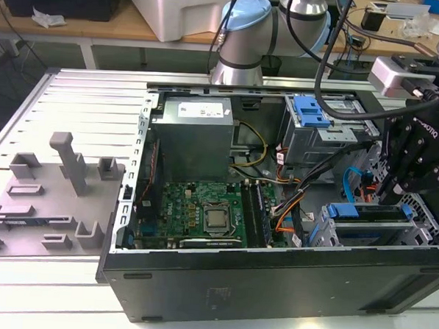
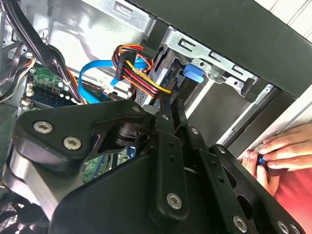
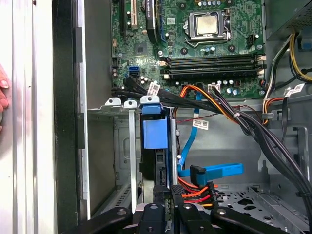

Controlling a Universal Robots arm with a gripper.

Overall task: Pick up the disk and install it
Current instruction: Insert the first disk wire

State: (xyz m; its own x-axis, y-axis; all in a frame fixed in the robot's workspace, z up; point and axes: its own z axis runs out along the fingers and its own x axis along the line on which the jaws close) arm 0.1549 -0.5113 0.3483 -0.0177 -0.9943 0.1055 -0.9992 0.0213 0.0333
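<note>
Disk (image 3: 155, 146), silver-edged with a blue carrier frame, stood upright in the computer case's (image 1: 272, 281) drive cage while the claw (image 3: 165, 195) sat pinched together beside its rear edge.

Matt black metal on the gripper (image 3: 165, 207), with bright steel screw heads. Smooth blue plastic on the disk (image 3: 155, 132) carrier, seated in the dull grey sheet-metal drive cage (image 3: 124, 146). Beside that cage, a glossy green motherboard (image 3: 195, 44); around it, a matt black computer case (image 1: 272, 281). Brushed grey metal on the power supply (image 1: 195, 134).
</note>
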